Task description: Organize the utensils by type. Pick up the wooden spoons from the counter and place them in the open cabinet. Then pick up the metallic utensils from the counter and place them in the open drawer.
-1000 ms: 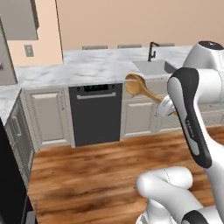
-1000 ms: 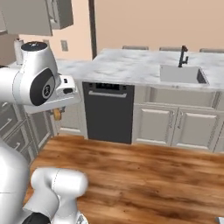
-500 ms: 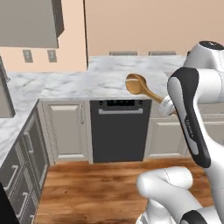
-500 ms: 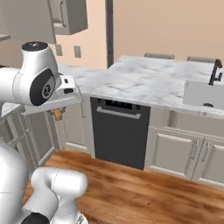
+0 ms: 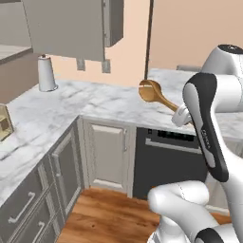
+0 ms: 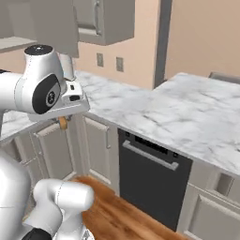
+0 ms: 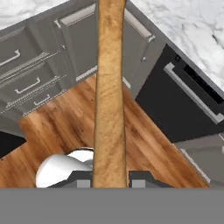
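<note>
The tool pinches 1 wooden spoon aloft over the floor, mid-carry; next I'd expect it raised into the open cabinet.

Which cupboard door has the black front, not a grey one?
The dishwasher door under the marble counter. It is black with a long silver bar handle; the cabinet doors beside it are taupe-grey panels.

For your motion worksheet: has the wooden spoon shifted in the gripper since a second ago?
No. The wooden spoon juts identically from the gripper; only the camera swung, sliding the dishwasher rightward.
</note>
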You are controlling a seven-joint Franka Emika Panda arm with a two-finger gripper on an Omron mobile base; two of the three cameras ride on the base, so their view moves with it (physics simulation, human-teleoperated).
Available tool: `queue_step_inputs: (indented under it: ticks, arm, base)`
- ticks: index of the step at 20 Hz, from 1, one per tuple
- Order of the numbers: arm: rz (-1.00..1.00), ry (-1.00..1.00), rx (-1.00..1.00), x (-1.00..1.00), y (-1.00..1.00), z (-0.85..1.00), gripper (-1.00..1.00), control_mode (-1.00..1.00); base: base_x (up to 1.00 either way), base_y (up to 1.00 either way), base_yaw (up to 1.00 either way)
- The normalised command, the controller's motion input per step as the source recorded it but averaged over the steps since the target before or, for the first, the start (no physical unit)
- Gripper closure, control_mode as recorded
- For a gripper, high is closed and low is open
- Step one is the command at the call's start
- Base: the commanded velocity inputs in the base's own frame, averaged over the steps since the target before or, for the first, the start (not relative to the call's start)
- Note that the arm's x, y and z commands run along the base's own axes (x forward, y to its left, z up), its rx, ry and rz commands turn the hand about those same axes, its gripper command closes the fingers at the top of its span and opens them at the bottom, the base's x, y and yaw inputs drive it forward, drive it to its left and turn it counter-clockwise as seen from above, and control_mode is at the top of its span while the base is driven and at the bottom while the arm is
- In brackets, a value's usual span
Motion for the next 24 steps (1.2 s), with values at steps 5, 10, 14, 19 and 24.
queue_step_inputs:
  ticks: [5,10,14,19,24]
  arm:
    - [0.0,0.0,0.0,0.0,0.0,0.0,1.0,1.0]
    - [0.0,0.0,0.0,0.0,0.0,0.0,1.0,1.0]
    - [0.0,0.0,0.0,0.0,0.0,0.0,1.0,1.0]
    - [0.0,0.0,0.0,0.0,0.0,0.0,1.0,1.0]
    - [0.0,0.0,0.0,0.0,0.0,0.0,1.0,1.0]
  base:
    - [0.24,0.0,0.95]
    - [0.0,0.0,1.0]
    - [0.09,-0.02,0.97]
    - [0.13,-0.5,0.45]
    - [-0.19,-0.42,0.1]
